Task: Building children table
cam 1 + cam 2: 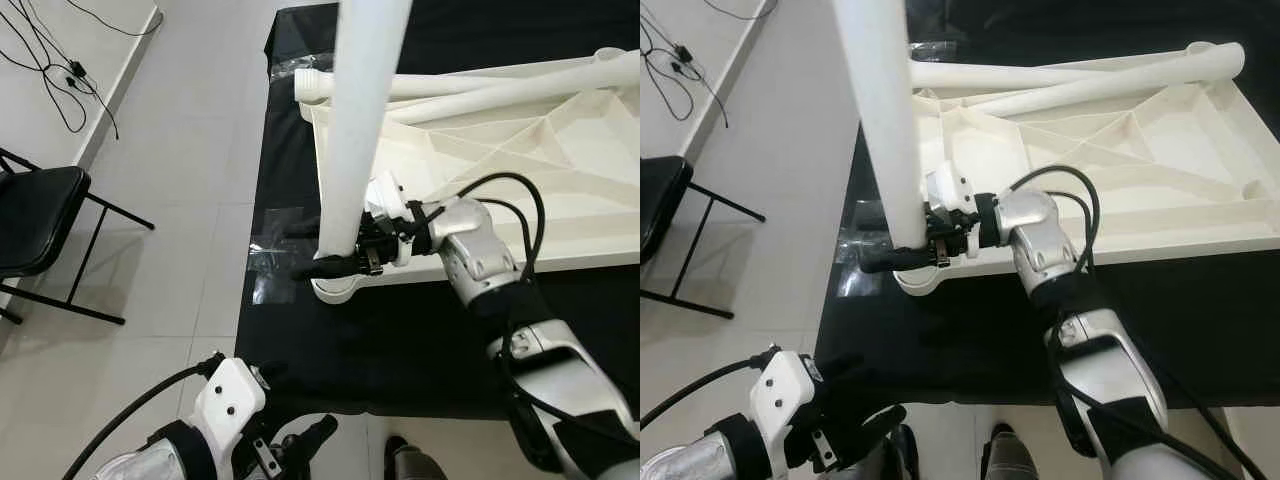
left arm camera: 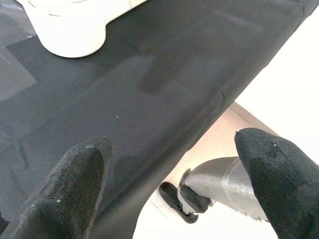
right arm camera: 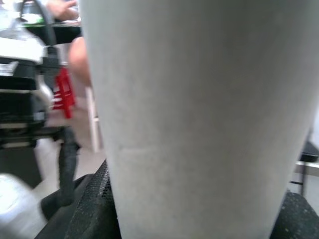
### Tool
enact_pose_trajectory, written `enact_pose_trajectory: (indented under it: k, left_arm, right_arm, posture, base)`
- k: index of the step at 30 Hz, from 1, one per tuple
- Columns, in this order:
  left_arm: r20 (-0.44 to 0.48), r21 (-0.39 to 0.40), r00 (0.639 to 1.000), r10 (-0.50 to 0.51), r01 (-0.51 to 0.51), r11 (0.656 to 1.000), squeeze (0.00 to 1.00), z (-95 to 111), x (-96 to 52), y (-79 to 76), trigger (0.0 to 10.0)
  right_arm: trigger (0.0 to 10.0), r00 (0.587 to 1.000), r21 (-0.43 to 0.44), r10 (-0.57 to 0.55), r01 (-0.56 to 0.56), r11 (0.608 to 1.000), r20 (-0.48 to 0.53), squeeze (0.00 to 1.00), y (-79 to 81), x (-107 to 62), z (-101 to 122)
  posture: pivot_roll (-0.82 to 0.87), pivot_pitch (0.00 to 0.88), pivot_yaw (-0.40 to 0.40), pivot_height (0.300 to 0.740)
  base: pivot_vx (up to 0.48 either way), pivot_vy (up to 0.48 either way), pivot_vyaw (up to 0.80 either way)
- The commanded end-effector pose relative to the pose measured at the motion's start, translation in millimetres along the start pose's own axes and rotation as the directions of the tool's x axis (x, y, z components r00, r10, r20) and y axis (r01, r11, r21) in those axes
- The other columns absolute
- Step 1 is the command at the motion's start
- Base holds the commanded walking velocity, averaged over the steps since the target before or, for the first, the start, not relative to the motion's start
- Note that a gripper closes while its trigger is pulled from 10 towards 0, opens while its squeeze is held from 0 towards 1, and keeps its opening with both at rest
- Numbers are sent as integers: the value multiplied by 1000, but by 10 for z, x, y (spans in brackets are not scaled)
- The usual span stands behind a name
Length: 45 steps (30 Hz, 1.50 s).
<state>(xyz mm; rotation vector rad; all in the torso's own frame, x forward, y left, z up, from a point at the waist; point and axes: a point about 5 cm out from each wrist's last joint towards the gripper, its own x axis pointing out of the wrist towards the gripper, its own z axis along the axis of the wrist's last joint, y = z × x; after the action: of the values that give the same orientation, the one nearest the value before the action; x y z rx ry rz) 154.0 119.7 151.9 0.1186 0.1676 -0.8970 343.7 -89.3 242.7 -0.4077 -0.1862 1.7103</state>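
Black mat: right fingers clamp upright table leg; left fingers spread.

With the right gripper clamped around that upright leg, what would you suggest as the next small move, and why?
Probably twist or press the white leg further into the corner socket of the upturned tabletop. The right gripper is shut on its base right above the socket, and the leg already stands upright there. The left gripper hangs open over the black cloth.

A black-covered table fills the centre and right of the frame. On it lies the upturned white tabletop, with clear tape at the table's left edge.
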Motion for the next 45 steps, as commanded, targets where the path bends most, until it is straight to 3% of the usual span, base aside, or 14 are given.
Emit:
enact_pose_trajectory:
  k: [1,6,18,25,29,31,37,45]
  left_arm:
    - [-31,-2,1000,-5,5,1000,0,-27,-47,-37,10000]
    - [-30,-14,1000,4,-4,1000,0,-16,-78,-95,10000]
    - [-39,-40,999,26,-28,999,0,-5,-165,-189,10000]
    - [-51,-45,998,28,-30,999,0,-5,-183,-225,10000]
    - [-55,-49,998,21,-24,998,0,-5,-180,-226,10000]
    - [-56,-50,998,20,-22,998,0,-6,-176,-223,10000]
    - [-54,-50,998,17,-19,999,0,-8,-157,-221,10000]
    - [-40,-53,999,25,-27,998,0,7,-141,-220,10000]
  right_arm:
    - [10000,993,129,68,-55,990,-98,0,86,5,-259]
    - [10000,992,141,119,-111,984,-48,0,-28,67,-95]
    - [10000,990,155,139,-133,979,-25,0,-70,169,-85]
    - [10000,987,104,153,-148,983,-40,0,23,173,-174]
    - [10000,979,87,180,-171,981,-95,0,217,103,-341]
    - [10000,979,92,180,-171,981,-96,0,234,92,-352]
    - [10000,978,104,171,-159,982,-122,0,219,45,-372]
    - [10000,965,118,195,-176,977,-178,0,137,111,-308]
  posture:
    - [102,349,75,740]
    - [120,364,54,740]
    - [153,384,44,740]
    - [156,384,53,740]
    - [142,379,65,740]
    - [142,379,65,740]
    - [134,375,62,740]
    - [124,381,45,740]
  base:
    - [0,0,0]
    - [0,0,0]
    - [0,0,0]
    - [0,0,0]
    - [0,0,0]
    - [0,0,0]
    - [0,0,0]
    - [0,0,0]
